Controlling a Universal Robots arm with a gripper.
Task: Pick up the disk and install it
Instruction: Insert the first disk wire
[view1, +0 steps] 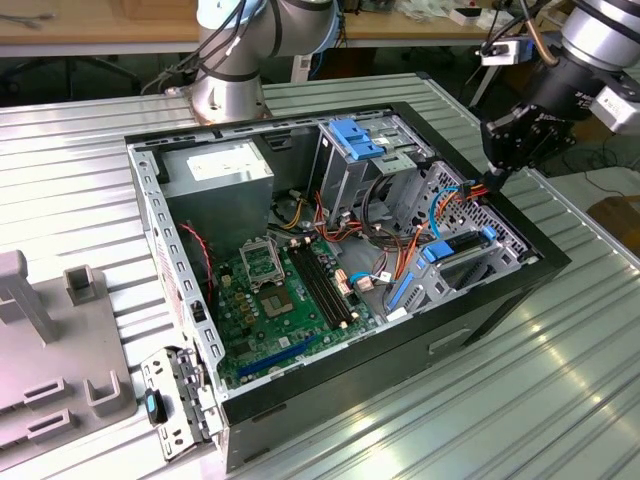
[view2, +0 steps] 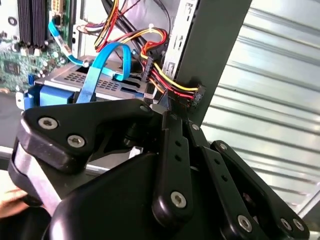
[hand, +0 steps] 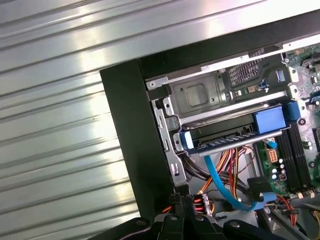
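The disk (view1: 455, 245) lies flat in the lower bay at the case's corner on the exterior view's right, dark with a bright blue carrier rail. In the first wrist view the disk (hand: 225, 142) sits under a grey metal cage, its blue tab toward the motherboard. My gripper (view1: 490, 180) hangs over the case rim just behind that bay. In both wrist views the fingers are pressed together on the red, yellow and black power wires by their black plug (view2: 194, 95). The gripper (view2: 162, 105) (hand: 183, 202) is a short way from the disk's end.
The open case holds a green motherboard (view1: 280, 290), a power supply (view1: 215, 165) and an upright grey cage with a blue bracket (view1: 355, 135). A blue flat cable (hand: 220, 180) loops beside the disk. A grey fixture (view1: 50, 370) stands on the ribbed metal table (view1: 560, 380).
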